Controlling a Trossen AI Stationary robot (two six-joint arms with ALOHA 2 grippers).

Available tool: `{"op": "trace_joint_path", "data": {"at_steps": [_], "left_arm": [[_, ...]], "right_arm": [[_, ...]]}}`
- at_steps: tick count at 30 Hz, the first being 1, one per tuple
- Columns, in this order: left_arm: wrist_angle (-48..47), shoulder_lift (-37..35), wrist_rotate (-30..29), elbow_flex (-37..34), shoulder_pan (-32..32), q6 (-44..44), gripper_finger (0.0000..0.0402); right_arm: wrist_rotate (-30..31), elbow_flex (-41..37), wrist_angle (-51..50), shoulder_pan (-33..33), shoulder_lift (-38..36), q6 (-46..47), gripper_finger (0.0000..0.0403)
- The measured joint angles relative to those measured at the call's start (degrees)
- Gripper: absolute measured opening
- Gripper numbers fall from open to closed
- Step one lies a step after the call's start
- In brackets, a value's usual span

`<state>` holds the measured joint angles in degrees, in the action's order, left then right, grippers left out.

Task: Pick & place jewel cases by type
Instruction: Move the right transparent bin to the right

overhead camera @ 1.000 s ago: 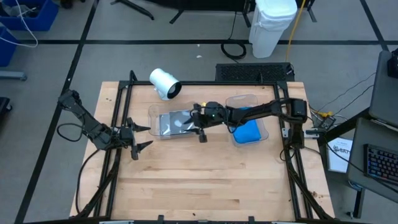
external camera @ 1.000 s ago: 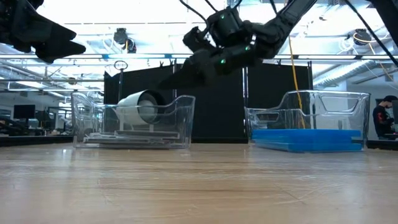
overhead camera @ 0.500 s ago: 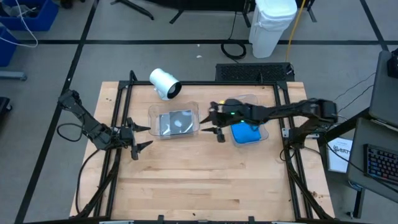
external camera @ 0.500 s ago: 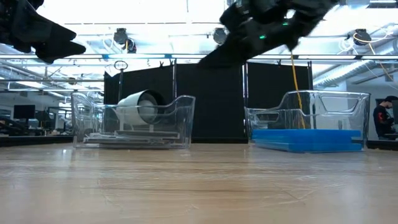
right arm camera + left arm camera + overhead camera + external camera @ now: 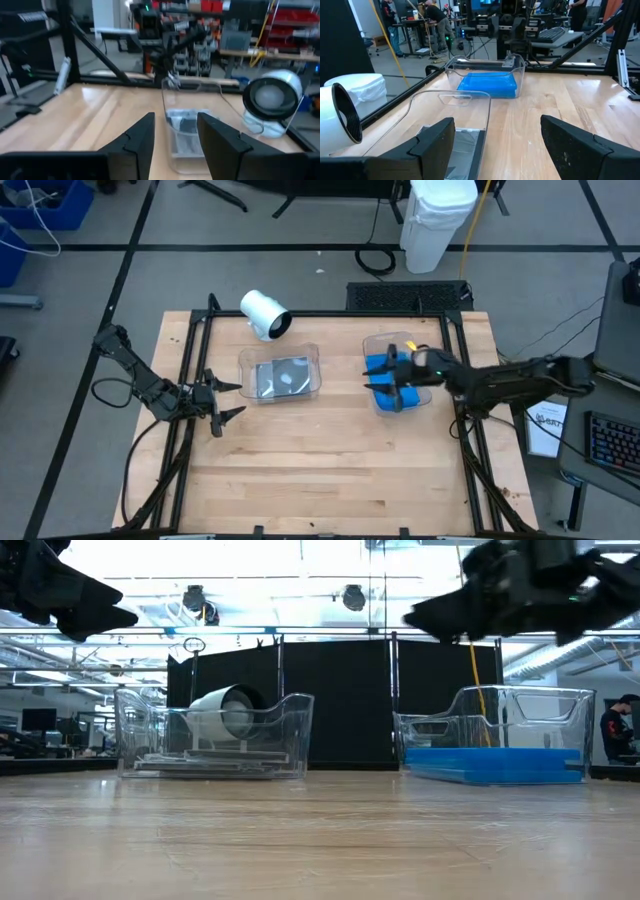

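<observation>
Dark grey/clear jewel cases lie flat in a stack in the left clear tray, also showing low in that tray in the low view. Bright blue jewel cases lie flat in the right clear tray. My right gripper hovers open and empty above the blue cases, pointing level toward the table's left; its fingers have nothing between them. My left gripper waits open at the table's left, just left of the grey cases' tray, raised clear of the table.
A white cylinder lies on its side behind the left tray. Black frame rails run along the table's left, right and far sides. Bare wood fills the near half of the table. A white bin stands on the floor beyond.
My right gripper has drawn back from over the left tray toward the table's right edge, staying high and empty, and now stands above the blue cases' tray. The cases and trays have not moved.
</observation>
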<state>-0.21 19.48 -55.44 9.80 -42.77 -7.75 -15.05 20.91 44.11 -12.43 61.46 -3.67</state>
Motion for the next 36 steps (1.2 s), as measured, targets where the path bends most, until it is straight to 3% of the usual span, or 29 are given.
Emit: {"op": "trace_joint_path", "data": {"at_steps": [10,16,20,24,31,36], "left_arm": [[0.0,0.0,0.0,0.0,-0.02,0.0,0.0296],[-0.02,0.01,0.01,0.0,0.0,0.0,0.0296],[0.0,0.01,0.0,0.0,-0.02,0.0,0.0296],[0.0,0.01,0.02,0.0,0.0,-0.01,0.0296],[-0.01,0.01,0.02,0.0,0.0,-0.01,0.0296],[0.0,0.0,0.02,0.0,0.0,0.0,0.0296]], "right_arm": [[0.07,-9.72,1.56,0.02,-15.79,3.05,0.0135],[-1.22,-11.61,-0.75,0.13,-18.54,3.48,0.0129],[-2.42,-11.29,-4.44,0.59,-18.52,2.49,0.009],[3.11,-7.5,-15.33,0.78,-18.47,0.19,0.0014],[24.09,4.01,-45.65,1.56,-12.95,-1.01,0.0001],[28.57,9.49,-54.98,1.62,-4.01,1.84,0.0]]}}
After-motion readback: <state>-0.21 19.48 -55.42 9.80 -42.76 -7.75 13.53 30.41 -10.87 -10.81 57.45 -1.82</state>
